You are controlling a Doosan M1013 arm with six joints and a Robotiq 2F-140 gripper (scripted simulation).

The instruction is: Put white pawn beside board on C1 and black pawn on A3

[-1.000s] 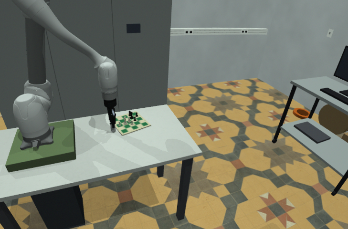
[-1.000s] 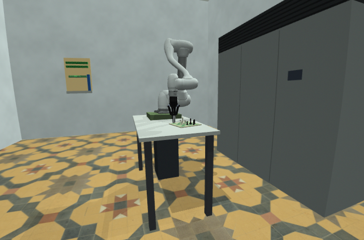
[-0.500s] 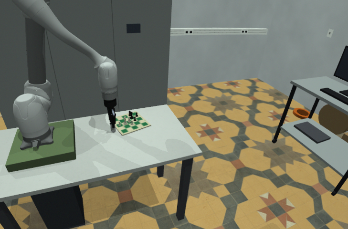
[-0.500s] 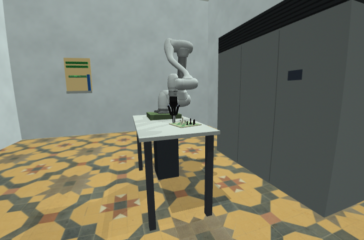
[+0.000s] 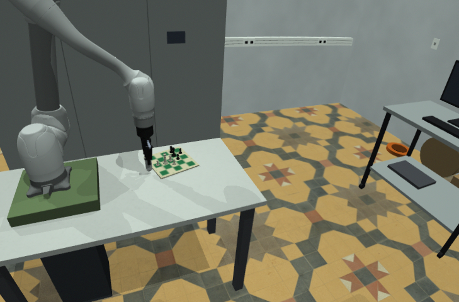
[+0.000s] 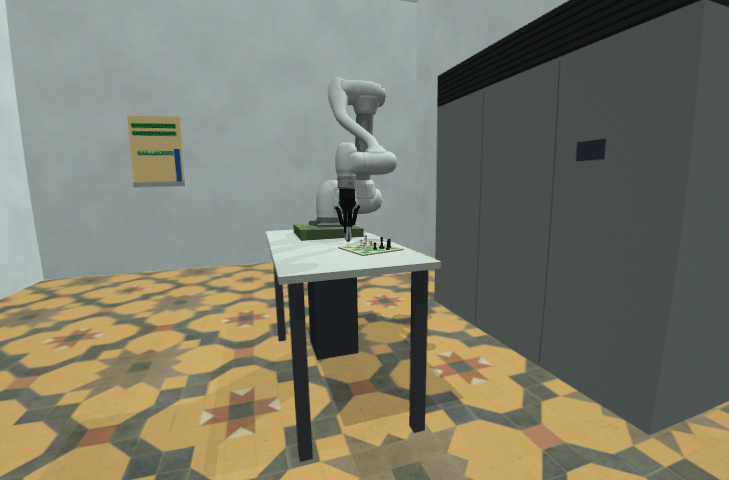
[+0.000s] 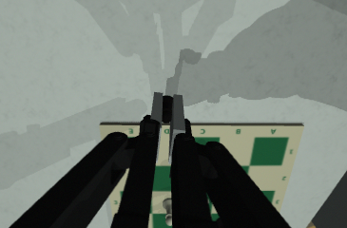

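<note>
The green and cream chessboard lies on the white table and carries several black and white pieces; it also shows in the exterior view and in the wrist view. My gripper stands low over the table just off the board's lettered edge, near the letter D. In the wrist view its fingers are shut on a small dark piece, the black pawn. A white piece stands on the board behind the fingers. I cannot make out the white pawn beside the board.
The arm's green base block sits at the table's left end. A tall grey cabinet stands behind the table. A desk with a monitor and keyboard stands far to the right.
</note>
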